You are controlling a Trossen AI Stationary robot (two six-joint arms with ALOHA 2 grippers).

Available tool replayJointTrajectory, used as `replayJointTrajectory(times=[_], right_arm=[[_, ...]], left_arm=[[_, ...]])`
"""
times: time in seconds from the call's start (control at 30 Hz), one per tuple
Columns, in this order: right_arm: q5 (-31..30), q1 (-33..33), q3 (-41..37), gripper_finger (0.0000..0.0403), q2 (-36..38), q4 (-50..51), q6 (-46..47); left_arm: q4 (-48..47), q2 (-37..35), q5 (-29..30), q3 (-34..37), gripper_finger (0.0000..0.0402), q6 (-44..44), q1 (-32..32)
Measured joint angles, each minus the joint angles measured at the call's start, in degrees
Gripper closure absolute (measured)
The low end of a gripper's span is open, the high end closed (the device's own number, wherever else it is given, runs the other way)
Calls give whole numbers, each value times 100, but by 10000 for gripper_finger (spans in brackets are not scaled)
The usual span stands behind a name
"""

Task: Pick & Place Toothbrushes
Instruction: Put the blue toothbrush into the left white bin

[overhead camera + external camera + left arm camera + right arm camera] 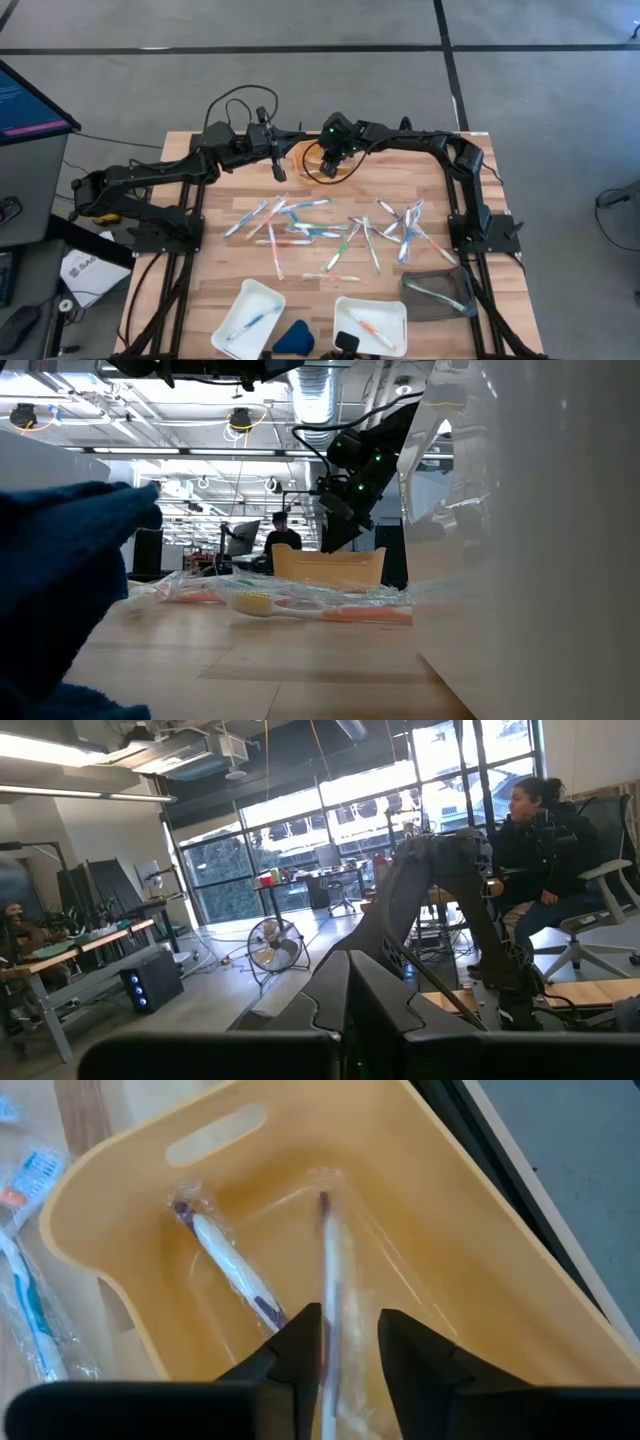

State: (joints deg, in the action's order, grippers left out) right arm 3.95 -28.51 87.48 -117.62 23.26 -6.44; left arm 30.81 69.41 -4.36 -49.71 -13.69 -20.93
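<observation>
Both arms are dark, near-black, built of jointed tubular links. Black cables loop above the left arm [150,175]. A green light glows on the right arm [440,150] wrist. Each gripper's fingers are matte black, angular wedges.

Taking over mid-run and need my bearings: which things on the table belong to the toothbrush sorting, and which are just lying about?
Job:
- toothbrushes scattered mid-table
- orange bin, two wrapped brushes inside
- right gripper over that bin, one brush between its fingers
- left gripper beside the bin
- two white trays and grey tray, each holding brushes

Lying about:
- dark-blue wedge
</observation>
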Motion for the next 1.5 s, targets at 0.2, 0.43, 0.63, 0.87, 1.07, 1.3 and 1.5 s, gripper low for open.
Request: replayJointTrajectory(times=[0.2, 0.43, 0.63, 0.87, 1.07, 1.3, 1.5], right_arm=[[0, 4, 0, 291, 0, -60, -7], [1, 4, 0, 281, 1, -124, -37], [1, 7, 0, 282, 31, -98, -62], [22, 123, 3, 283, 190, -113, -210], [57, 277, -2, 283, 344, 34, -317], [69, 505, -7, 283, 442, 246, -463], [69, 692, -6, 283, 512, 490, -466]], left_arm=[[-2, 0, 0, 0, 396, 0, 0], [-17, 0, 0, 0, 396, 0, 0], [-15, 0, 0, 0, 396, 0, 0], [14, 0, 0, 0, 396, 0, 0], [35, 0, 0, 0, 396, 0, 0], [59, 0, 1, 0, 396, 66, 35], [59, 0, 0, 0, 396, 105, 312]])
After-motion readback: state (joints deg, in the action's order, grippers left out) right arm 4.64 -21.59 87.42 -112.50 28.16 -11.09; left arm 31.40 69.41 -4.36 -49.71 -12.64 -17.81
